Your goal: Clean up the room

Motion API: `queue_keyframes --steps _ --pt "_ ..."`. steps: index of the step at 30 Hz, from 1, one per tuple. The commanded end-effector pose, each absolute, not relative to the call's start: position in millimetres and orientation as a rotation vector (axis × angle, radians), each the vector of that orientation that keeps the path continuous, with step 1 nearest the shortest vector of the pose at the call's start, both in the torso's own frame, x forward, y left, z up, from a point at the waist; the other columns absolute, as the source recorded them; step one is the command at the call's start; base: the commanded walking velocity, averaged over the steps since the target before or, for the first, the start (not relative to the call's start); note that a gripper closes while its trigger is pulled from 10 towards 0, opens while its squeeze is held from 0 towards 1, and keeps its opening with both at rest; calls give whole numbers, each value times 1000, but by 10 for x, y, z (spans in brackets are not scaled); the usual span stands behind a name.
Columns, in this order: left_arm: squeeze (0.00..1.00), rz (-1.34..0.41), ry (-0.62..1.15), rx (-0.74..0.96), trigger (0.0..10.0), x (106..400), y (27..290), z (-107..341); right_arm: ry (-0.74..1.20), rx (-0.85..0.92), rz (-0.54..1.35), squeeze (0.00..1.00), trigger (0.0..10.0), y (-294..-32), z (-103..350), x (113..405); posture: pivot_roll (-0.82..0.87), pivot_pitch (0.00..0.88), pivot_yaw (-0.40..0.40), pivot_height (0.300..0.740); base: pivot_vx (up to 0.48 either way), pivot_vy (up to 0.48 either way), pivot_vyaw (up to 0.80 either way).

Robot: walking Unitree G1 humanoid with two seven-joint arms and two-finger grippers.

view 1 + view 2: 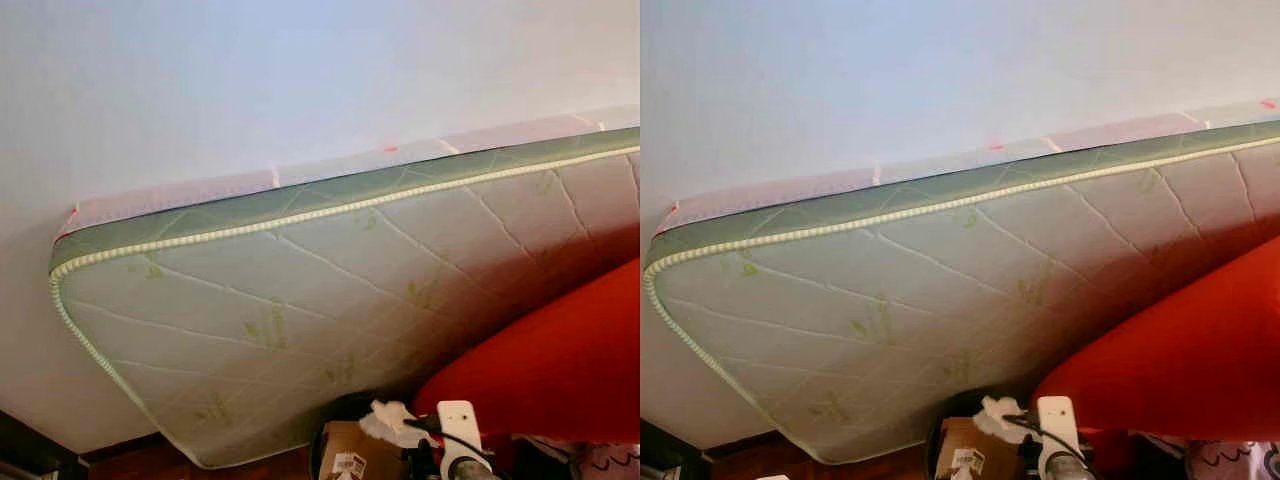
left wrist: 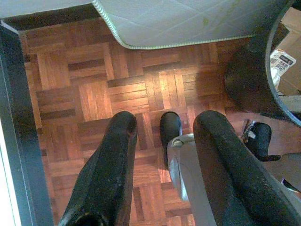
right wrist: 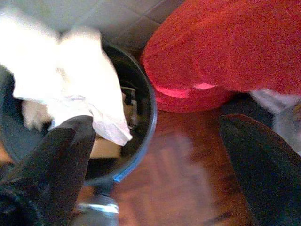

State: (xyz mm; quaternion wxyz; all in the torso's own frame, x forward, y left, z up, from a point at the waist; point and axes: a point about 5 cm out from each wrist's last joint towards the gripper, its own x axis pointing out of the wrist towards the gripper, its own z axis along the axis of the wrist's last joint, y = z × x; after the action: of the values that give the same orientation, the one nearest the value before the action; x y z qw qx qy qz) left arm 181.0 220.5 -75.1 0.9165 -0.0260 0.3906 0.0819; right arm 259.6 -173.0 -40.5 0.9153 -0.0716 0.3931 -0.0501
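- Two tools in view, each through its own wrist camera.
- Right tool (image 3: 155, 155): fingers spread well apart, nothing clamped between them; hanging above the rim of a dark round bin (image 3: 141, 136), partly over the bin's mouth and partly over the wooden floor.
- White crumpled paper (image 3: 70, 80): lying against the near finger of the right tool, draped over the bin's opening; impossible to tell whether resting on the finger or merely in front of it.
- Inside the bin: a brown cardboard box (image 1: 345, 450) with a printed label, and more pale crumpled material beneath the paper.
- From the head views: white crumpled wad (image 1: 390, 420) sitting at the top of the bin, just beside a white and silver wrist part of the arm.
- Left tool (image 2: 164, 155): fingers apart, holding nothing, pointed down at parquet floor (image 2: 94, 94); a silver leg and black foot seen between the fingers.
- Mattress (image 1: 300, 320): pale quilted face with green leaf prints, green side band and beaded piping, leaning tilted against a white wall (image 1: 250, 80); lower corner touching the parquet near the bin.
- Red rounded cushion-like mass (image 1: 560, 370): soft, large, just beside the bin and overlapping the mattress's lower right part.
- Dark skirting strip along the base of the wall, at the left of the floor.
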Motion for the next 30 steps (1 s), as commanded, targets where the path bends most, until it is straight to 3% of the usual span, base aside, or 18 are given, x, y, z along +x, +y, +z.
queue_keyframes --steps 1,2,3,6,7,11,14,15,18,20,21,22,23,24,26,27,29,30 --pt "0 171 860 -48 10000 1682 2230 -814 836 -108 -129 0 10000 -1746 -464 2516 65 165 -20 740 0 0 0" --pt "0 171 860 -48 10000 1681 2231 -815 835 -20 -155 0 10000 -1731 -470 2510 65 166 -21 740 0 0 0" --pt "0 173 861 -48 10000 1677 2236 -815 797 400 -295 0 10000 -1686 -453 2544 65 166 -21 740 0 0 0" --pt "0 173 863 -47 10000 1673 2241 -816 755 630 -388 0 10000 -1693 -433 2572 61 166 -20 740 0 0 0" --pt "0 173 863 -47 10000 1670 2242 -817 760 618 -393 0 10000 -1708 -433 2570 59 166 -20 740 0 0 0" --pt "0 171 867 -47 10000 1663 2245 -820 801 -134 -195 0 10000 -1867 -383 2599 60 165 -21 740 0 0 0" --pt "0 171 868 -48 10000 1664 2243 -821 842 513 -349 0 10000 -1712 -474 2521 60 165 -21 740 0 0 0" --pt "0 171 868 -48 10000 1664 2243 -821 851 430 -335 0 10000 -1741 -471 2522 61 165 -21 740 0 0 0" --pt "0 172 869 -49 10000 1666 2238 -821 801 -287 -86 0 10000 -1800 -395 2595 61 167 -21 740 0 0 0" --pt "0 172 869 -49 10000 1668 2236 -821 809 -229 -94 0 10000 -1779 -409 2582 61 167 -21 740 0 0 0" --pt "0 172 868 -48 10000 1671 2233 -821 857 327 -299 0 10000 -1714 -462 2534 61 165 -21 740 0 0 0" --pt "0 172 868 -48 10000 1672 2232 -820 855 481 -349 0 10000 -1688 -475 2523 65 167 -21 740 0 0 0" --pt "0 172 867 -48 10000 1673 2233 -819 854 288 -284 0 10000 -1735 -456 2539 64 167 -21 740 0 0 0" --pt "0 172 867 -48 10000 1674 2234 -819 832 -149 -124 0 10000 -1766 -414 2582 64 167 -21 740 0 0 0" --pt "0 172 866 -48 10000 1674 2235 -819 806 -253 -48 0 10000 -1721 -403 2598 64 167 -21 740 0 0 0" --pt "0 171 866 -48 10000 1673 2236 -818 834 118 -167 0 10000 -1657 -433 2575 60 168 -20 740 0 0 0" --pt "0 171 866 -48 10000 1673 2238 -818 863 538 -330 0 10000 -1603 -472 2536 60 168 -20 740 0 0 0" --pt "0 171 866 -48 10000 1672 2239 -818 878 298 -244 0 10000 -1671 -466 2537 61 168 -19 740 0 0 0"
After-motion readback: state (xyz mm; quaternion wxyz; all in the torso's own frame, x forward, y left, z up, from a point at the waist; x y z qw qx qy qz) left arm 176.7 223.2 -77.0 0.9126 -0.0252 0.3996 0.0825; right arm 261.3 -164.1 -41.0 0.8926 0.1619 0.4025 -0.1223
